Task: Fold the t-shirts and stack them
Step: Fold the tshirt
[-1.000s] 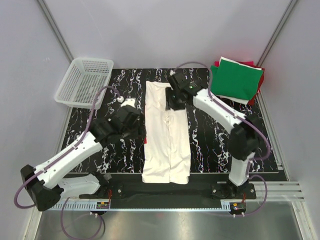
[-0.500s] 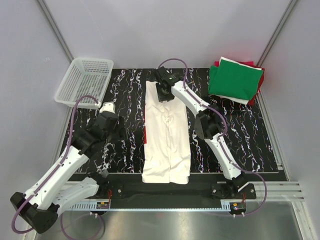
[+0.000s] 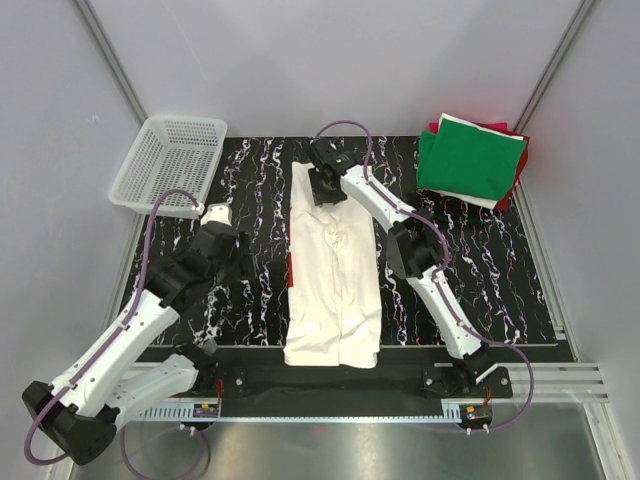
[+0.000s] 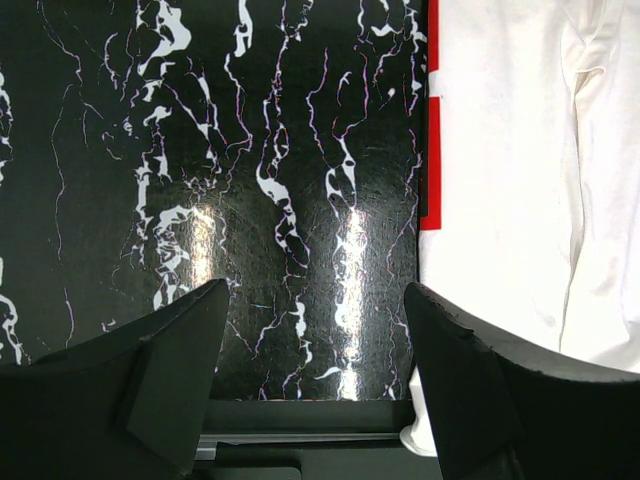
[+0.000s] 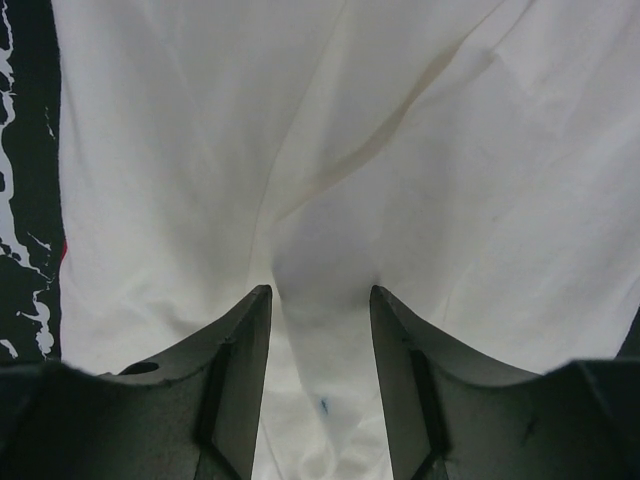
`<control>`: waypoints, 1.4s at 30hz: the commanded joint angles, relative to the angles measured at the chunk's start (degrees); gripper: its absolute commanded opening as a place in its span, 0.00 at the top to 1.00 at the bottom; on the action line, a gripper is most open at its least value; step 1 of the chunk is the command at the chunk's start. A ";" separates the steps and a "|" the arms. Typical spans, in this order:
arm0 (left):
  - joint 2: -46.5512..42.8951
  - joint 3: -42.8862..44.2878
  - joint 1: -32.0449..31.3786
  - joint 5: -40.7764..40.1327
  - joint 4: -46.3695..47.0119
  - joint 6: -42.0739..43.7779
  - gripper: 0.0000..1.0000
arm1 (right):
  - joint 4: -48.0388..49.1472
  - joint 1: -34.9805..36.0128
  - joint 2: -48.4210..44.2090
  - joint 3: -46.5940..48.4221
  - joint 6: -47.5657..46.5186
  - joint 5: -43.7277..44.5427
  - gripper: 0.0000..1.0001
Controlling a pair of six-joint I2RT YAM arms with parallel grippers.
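The black marbled surface [image 3: 480, 290] carries 1 cream-white t-shirt [image 3: 335, 290], folded into a long strip at its middle. Its long axis runs from the near edge straight to the far side. Only the top view shows the green-topped stack [image 3: 470, 160] at the far right and the basket [image 3: 185, 121] at the far left. The left wrist view shows a red strip [image 4: 431, 150] along the shirt's left edge. There the left gripper [image 4: 315, 300] is released over bare surface. The right gripper [image 5: 320, 300] stands with jaws apart, astride a crease at the shirt's far end.
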 commanded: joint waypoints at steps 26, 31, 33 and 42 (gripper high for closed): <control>0.12 -0.46 0.76 -1.85 2.14 0.57 0.23 | 5.50 -0.16 -2.58 -0.94 -3.71 5.11 0.75; 0.21 -0.46 0.76 -2.03 2.14 0.40 0.23 | 6.29 -0.95 -5.66 -4.28 -3.62 5.55 0.75; 0.39 -0.46 0.85 -2.03 2.13 0.48 0.24 | 6.38 -1.21 -6.72 -5.16 -3.62 5.47 0.75; 0.74 -0.46 0.85 -2.29 2.05 0.40 0.24 | 6.64 -1.56 -9.53 -9.55 -2.66 6.70 0.77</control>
